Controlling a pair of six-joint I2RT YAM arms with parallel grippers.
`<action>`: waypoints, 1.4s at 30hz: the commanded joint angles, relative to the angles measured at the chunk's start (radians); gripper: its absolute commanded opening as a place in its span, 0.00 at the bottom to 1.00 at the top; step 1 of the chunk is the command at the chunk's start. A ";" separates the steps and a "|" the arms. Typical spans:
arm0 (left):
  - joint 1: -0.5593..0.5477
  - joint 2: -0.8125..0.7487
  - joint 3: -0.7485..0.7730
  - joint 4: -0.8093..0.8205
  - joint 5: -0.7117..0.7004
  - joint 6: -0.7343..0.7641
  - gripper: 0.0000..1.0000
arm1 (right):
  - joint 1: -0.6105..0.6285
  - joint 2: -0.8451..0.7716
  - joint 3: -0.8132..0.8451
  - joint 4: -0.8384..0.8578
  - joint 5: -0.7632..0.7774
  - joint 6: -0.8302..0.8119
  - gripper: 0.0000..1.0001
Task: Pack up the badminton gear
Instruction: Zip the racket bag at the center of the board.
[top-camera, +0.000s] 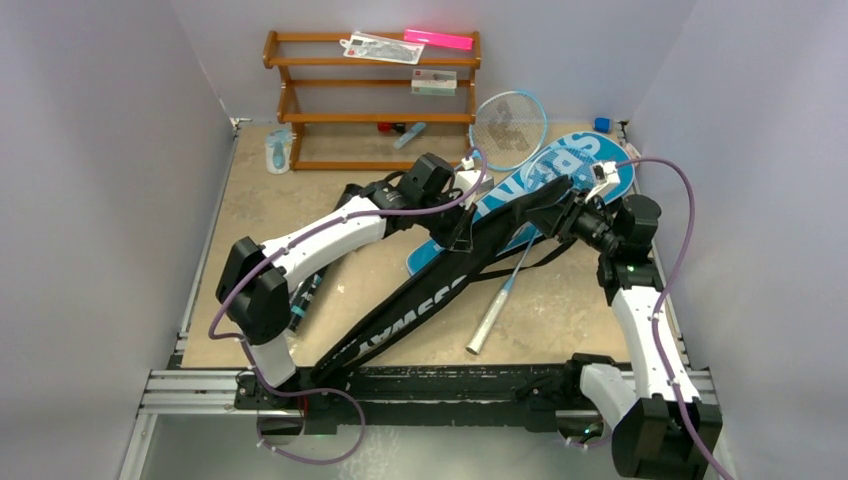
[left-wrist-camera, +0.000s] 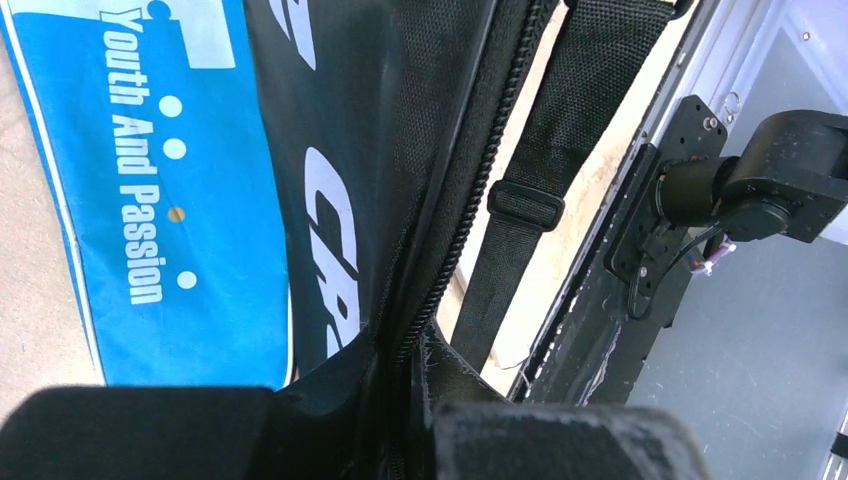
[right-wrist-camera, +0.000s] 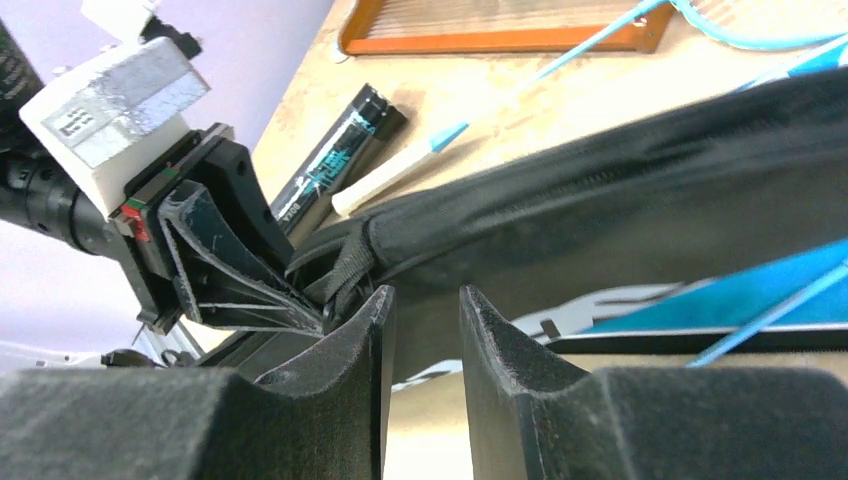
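Note:
The black "CROSSWAY" racket cover (top-camera: 400, 315) lies diagonally across the table, over the blue "SPORT" cover (top-camera: 575, 165). My left gripper (top-camera: 460, 235) is shut on the black cover's edge beside its zipper (left-wrist-camera: 470, 200), lifting it; the same pinch shows in the right wrist view (right-wrist-camera: 215, 265). My right gripper (top-camera: 563, 212) hovers at the cover's far end. Its fingertips (right-wrist-camera: 375, 310) stand a little apart with nothing between them, just short of the black cover (right-wrist-camera: 600, 200). A racket's silver handle (top-camera: 492, 318) sticks out from under the black cover. A light-blue racket (top-camera: 508, 128) leans on the rack. The black tube (top-camera: 305, 295) lies at the left.
The brown wooden rack (top-camera: 370, 100) stands at the back, with a pink bar (top-camera: 438, 40) and clear packets (top-camera: 380, 48) on top. A small white and blue item (top-camera: 278, 150) sits left of the rack. A carry strap (left-wrist-camera: 520, 200) hangs off the black cover. Walls close in both sides.

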 joint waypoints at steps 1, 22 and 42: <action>-0.002 -0.077 0.004 0.064 0.051 -0.005 0.00 | 0.001 0.003 0.002 0.142 -0.149 0.008 0.32; -0.002 -0.088 0.022 0.040 0.036 -0.004 0.00 | 0.001 -0.007 -0.022 0.127 -0.171 0.036 0.36; -0.002 -0.082 0.021 0.029 0.037 0.010 0.00 | 0.000 0.020 -0.025 0.127 -0.160 0.046 0.35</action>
